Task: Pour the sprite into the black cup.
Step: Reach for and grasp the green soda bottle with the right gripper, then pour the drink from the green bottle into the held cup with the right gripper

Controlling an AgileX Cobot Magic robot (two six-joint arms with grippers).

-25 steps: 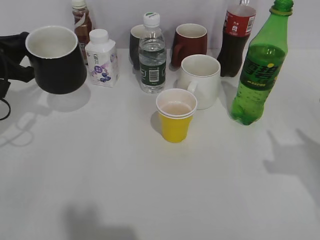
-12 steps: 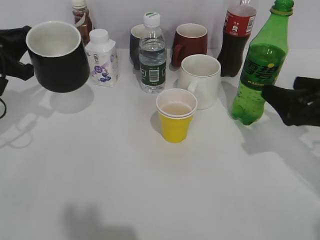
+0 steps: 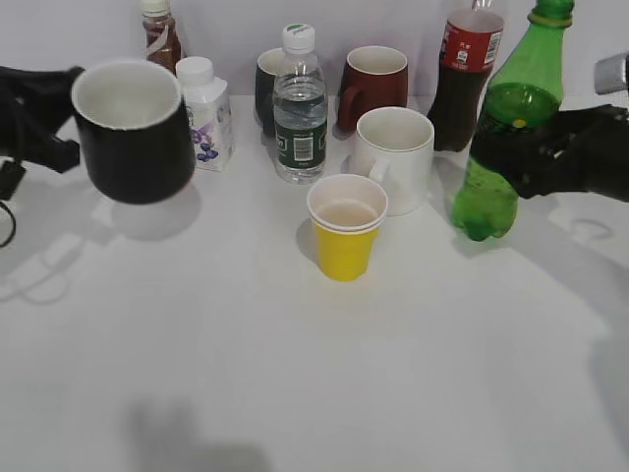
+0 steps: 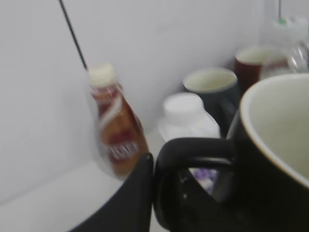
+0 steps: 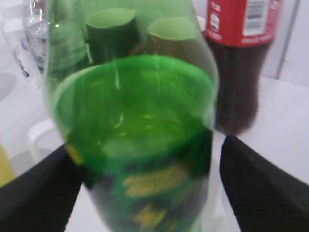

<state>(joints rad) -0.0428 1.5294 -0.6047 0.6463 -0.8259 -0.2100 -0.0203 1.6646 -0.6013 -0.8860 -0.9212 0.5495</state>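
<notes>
Yellow paper cup (image 3: 345, 239) nearest cam, center of table (image 3: 295, 374), upright, just in front of white mug (image 3: 395, 157).

L gripper (image 3: 54, 118) clamped on handle of black cup (image 3: 133, 130), cup held off the table at left w/ shadow under it, mouth up, white inside visible. L wrist view: finger (image 4: 128, 203) pressed against the loop handle (image 4: 193, 150).

R gripper (image 3: 536, 152) open around the sprite (image 3: 511, 118) at label height, right side of table. Bottle upright, base near table surface; can't tell if touching. Cap off, green neck ring at top. R wrist view: both fingers (image 5: 253, 183) flank the bottle body, liquid level approx at upper label.

Mid row: clear water bottle (image 3: 299, 108) w/ white cap, left of white mug; small white milk bottle (image 3: 204, 110) beside black cup.

Back row by wall: brown drink bottle (image 3: 160, 37), dark mug (image 3: 266, 87), dark red mug (image 3: 373, 84), cola bottle (image 3: 464, 79) w/ red label just behind sprite.
</notes>
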